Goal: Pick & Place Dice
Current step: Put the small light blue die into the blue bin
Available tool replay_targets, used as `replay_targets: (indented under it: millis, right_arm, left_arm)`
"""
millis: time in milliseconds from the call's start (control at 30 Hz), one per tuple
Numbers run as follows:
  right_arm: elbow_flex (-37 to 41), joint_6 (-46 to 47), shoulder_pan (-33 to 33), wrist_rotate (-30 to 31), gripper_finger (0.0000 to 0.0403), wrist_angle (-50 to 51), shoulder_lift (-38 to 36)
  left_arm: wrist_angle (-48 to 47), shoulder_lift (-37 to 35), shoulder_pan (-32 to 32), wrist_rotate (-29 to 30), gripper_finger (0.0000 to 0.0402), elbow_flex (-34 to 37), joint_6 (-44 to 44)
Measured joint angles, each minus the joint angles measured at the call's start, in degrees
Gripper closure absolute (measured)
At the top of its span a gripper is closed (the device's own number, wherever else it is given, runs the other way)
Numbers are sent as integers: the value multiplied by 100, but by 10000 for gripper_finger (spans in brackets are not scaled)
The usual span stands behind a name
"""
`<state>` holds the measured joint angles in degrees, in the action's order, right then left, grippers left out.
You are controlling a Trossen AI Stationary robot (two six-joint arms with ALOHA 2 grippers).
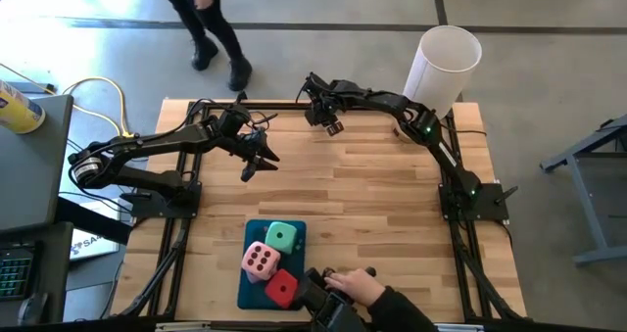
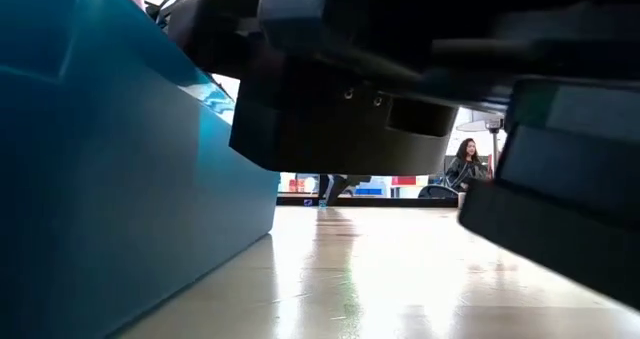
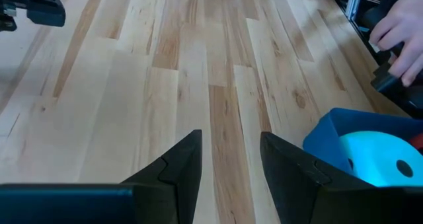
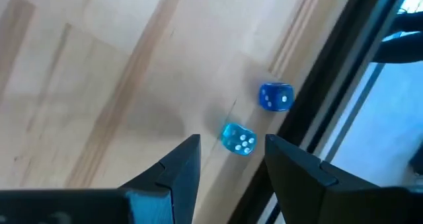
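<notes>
A flat teal tray (image 1: 250,291) lies near the table's front edge. In it sit a mint green die (image 1: 282,237), a pale pink die (image 1: 260,261) and a red die (image 1: 281,289). The lilac die is out of view. My left gripper (image 1: 260,164) is open and empty over bare wood at mid-left; its wrist view shows the tray's corner (image 3: 324,135) and the green die (image 3: 377,159). My right gripper (image 1: 330,126) is open near the far edge, above two small clear blue dice (image 4: 238,139) (image 4: 275,96) that lie on the wood.
A person's hand (image 1: 355,285) holds a dark object at the front edge, right of the tray; it also shows in the left wrist view (image 3: 400,32). A white bin (image 1: 446,63) stands near the far right corner. A person stands beyond the far edge (image 1: 211,28). Bare wood lies mid-table.
</notes>
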<state>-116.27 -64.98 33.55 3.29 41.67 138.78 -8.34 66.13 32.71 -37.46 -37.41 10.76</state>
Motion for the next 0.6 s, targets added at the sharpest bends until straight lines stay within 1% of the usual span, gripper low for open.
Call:
replay_targets:
  millis: [200, 433, 600]
  right_arm:
    - [0, -62, 36, -196, 243, 4, 0]
    - [0, 197, 38, -193, 243, 112, 0]
    - [0, 357, 69, -199, 263, 205, 0]
  left_arm:
    - [18, 0, 0, 1, 254, 0, 0]
    - [68, 0, 0, 1, 254, 0, 0]
    - [70, 0, 0, 1, 254, 0, -1]
